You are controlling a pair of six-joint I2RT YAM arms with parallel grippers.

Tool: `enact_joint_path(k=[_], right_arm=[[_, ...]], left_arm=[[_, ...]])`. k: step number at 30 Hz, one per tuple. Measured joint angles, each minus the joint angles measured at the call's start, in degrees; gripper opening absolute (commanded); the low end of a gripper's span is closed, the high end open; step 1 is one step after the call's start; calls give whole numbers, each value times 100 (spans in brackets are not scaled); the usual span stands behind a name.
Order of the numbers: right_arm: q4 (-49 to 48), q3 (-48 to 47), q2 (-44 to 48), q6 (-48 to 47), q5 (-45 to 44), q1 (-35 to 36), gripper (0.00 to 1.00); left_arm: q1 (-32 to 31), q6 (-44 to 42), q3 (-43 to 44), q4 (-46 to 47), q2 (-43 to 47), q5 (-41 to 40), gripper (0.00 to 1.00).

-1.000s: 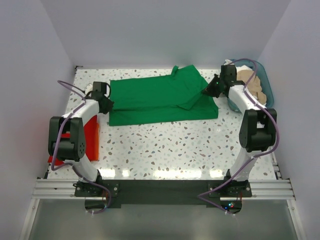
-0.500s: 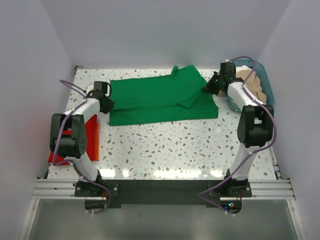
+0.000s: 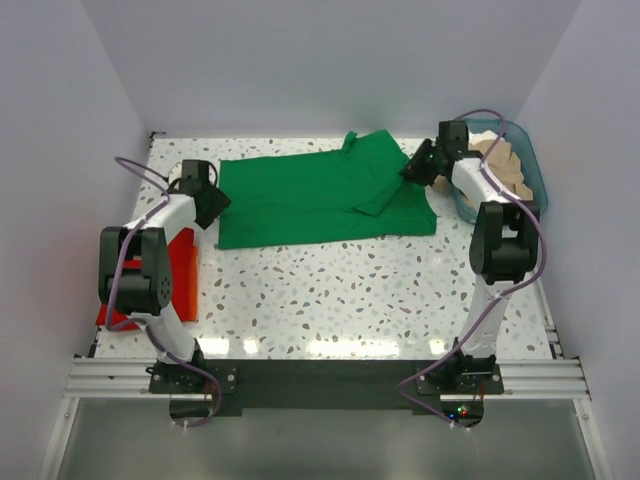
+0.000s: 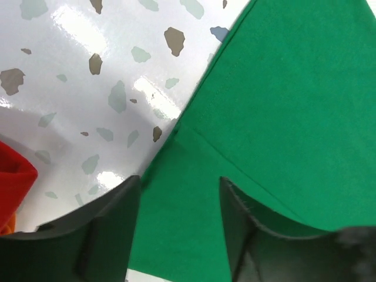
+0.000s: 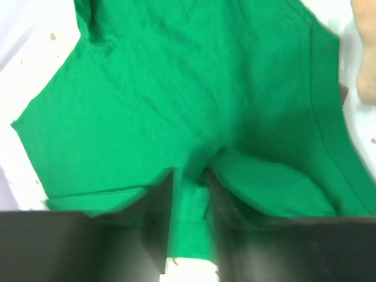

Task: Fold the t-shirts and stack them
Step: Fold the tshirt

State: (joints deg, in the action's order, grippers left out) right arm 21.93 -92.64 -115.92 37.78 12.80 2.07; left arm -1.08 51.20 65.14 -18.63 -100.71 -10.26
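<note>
- right gripper point(image 5: 189, 176): narrow, opening, letting go of a fold of the green t-shirt point(image 5: 176, 106); the rest of the shirt spreads flat ahead of it
- left gripper point(image 4: 179, 185): wide, fingers straddling the shirt's edge, cloth flat under the gap
- red t-shirt point(image 4: 12, 176): just left of the left gripper
- beige t-shirts point(image 3: 505, 165): in the teal basket point(image 3: 537, 185), right of the right gripper

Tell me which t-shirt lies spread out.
The bright green cloth t-shirt; the red cloth t-shirt lies compact at the left edge, beige t-shirts sit in the teal plastic basket.

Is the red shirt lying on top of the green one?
No, the red shirt lies off to the left, beside the green shirt, not on it.
</note>
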Motion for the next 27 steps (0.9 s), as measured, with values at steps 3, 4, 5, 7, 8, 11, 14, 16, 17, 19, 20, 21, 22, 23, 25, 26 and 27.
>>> enact_joint_path(k=[3,4,5,7,8,11,14,16,17,19,20,21,22,23,25,26,27], right_arm=[[70,-278,-208,-131,57,-15,53],[85,-337,-256,-168,72,-22,56],[90,-356,-264,-205,81,-26,57],[116,-352,-251,-251,83,-26,57],[109,-339,-232,-273,81,-26,57],[72,-46,-31,-332,48,4,56],[31,492,321,-354,-31,114,54],[-33,841,514,-356,-68,282,52],[-72,960,549,-352,-85,378,50],[-173,1128,553,-348,-92,573,50],[-199,1202,535,-339,-96,660,50],[-205,1255,525,-337,-111,754,49],[-212,1266,487,-330,-129,839,49],[-243,1266,450,-328,-133,920,49],[-326,1285,389,-306,-133,1021,50],[-382,1314,372,-284,-136,1049,50],[-413,1344,356,-269,-140,1064,50]], left_arm=[[52,-22,-2,70,11,70,68],[66,-33,-11,85,33,92,68],[70,-42,-42,107,76,109,68],[70,-44,-179,157,251,157,65],[70,-44,-306,221,385,195,64],[55,-33,-612,315,713,269,60],[-59,-20,-817,411,872,310,56],[-199,-17,-920,487,885,363,52],[-258,-11,-973,533,885,389,52],[-393,9,-1086,597,885,468,51],[-442,15,-1143,638,885,503,50],[-472,17,-1180,658,885,529,50],[-501,17,-1231,706,885,562,50],[-514,17,-1272,739,885,579,50],[-533,17,-1344,791,885,619,50],[-538,17,-1377,809,885,645,50],[-538,17,-1414,841,885,664,50]])
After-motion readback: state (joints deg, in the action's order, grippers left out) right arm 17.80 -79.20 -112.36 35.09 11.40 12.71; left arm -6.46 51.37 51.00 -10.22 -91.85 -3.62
